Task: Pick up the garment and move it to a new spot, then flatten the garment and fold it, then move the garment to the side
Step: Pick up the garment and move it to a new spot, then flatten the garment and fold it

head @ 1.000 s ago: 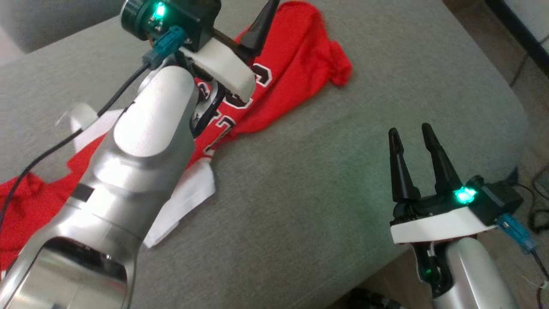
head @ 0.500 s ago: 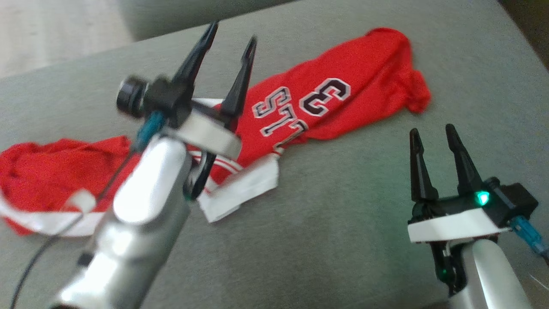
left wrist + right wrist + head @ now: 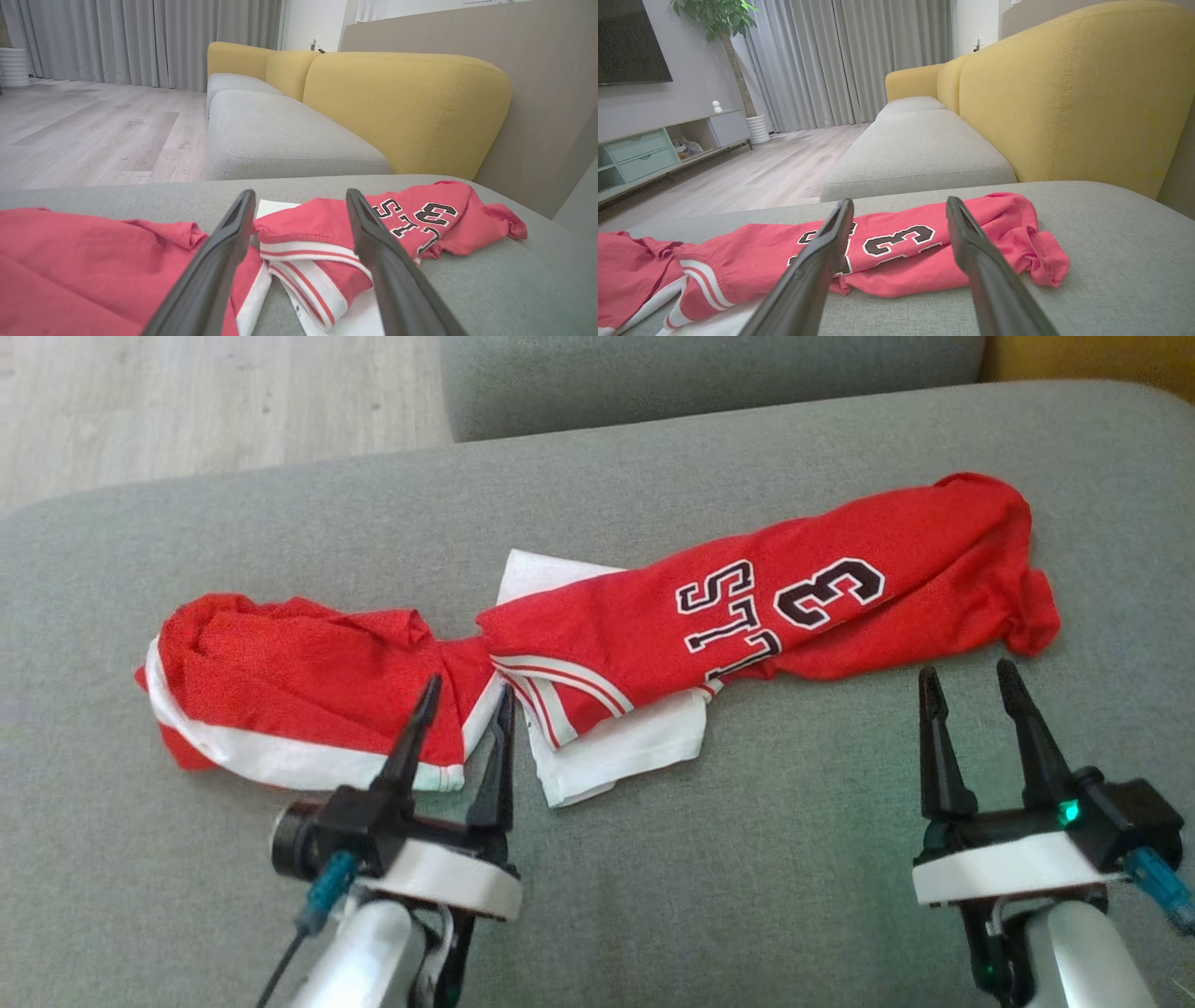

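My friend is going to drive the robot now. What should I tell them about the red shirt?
Garment: bunched in a long twisted strip across the grey cushion.
Left gripper: open, empty, by its middle on the near side.
Right gripper: open, empty, near the numbered end, apart from it.
Done: nothing visible; it isn't flattened or folded.
To do: flatten, fold, move aside.

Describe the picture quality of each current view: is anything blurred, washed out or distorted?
Head view: soft even light, no glare; the red jersey is sharp, its digit 3 readable. Left wrist view: the jersey looks paler, pinkish; the left end effector is soft near the bottom edge. Right wrist view: same pale red; the right end effector looms large and blurred close to the lens.
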Controlling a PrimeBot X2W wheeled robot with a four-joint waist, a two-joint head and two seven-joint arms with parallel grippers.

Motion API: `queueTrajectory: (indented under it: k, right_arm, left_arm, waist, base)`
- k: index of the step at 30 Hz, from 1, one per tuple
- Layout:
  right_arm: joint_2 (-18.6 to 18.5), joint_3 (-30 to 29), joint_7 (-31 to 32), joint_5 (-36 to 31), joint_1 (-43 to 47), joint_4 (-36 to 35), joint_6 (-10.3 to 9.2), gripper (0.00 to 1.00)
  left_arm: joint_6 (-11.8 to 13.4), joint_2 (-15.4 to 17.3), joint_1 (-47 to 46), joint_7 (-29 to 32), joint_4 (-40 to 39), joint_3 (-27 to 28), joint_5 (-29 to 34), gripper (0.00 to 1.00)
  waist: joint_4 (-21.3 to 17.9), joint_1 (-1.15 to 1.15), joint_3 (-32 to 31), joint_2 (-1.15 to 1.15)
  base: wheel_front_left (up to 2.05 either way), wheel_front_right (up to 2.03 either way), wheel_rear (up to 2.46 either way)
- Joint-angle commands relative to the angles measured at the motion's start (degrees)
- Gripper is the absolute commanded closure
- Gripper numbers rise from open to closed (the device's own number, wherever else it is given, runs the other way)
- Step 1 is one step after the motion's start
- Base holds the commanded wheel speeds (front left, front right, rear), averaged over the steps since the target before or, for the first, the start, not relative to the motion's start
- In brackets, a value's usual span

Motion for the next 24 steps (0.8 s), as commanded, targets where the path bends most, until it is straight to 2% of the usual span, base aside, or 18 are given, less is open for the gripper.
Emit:
queueTrajectory:
  k: [1,9,15,24]
  right_arm:
    - [-0.35,1.02,-0.54,-0.45,-0.5,-1.48,-0.04,0.0]
    - [-0.35,1.49,-0.54,-0.38,-0.67,-1.43,-0.04,0.0]
    - [-0.35,1.89,-0.54,0.0,-0.86,-1.53,-0.04,0.0]
    - [-0.35,2.87,-0.54,0.69,-1.83,-1.51,-0.04,0.0]
  left_arm:
    - [-0.06,-0.46,-1.19,-0.45,-2.42,2.68,0.58,0.0]
    - [-1.42,-2.01,-0.84,-0.45,-1.06,3.67,2.9,0.0]
    - [-2.06,-2.6,-1.85,0.38,4.19,1.2,2.82,0.0]
    - [-1.74,-3.07,-4.55,5.58,11.87,-2.03,0.23,0.0]
  waist:
    - [0.19,0.01,-0.25,0.0]
    - [-0.29,0.01,-0.07,0.0]
    - [-1.26,0.01,0.81,0.0]
    - [-2.86,0.01,3.05,0.0]
  base:
    - [0.0,0.0,0.0]
    - [0.0,0.0,0.0]
    - [0.0,0.0,0.0]
    - [0.0,0.0,0.0]
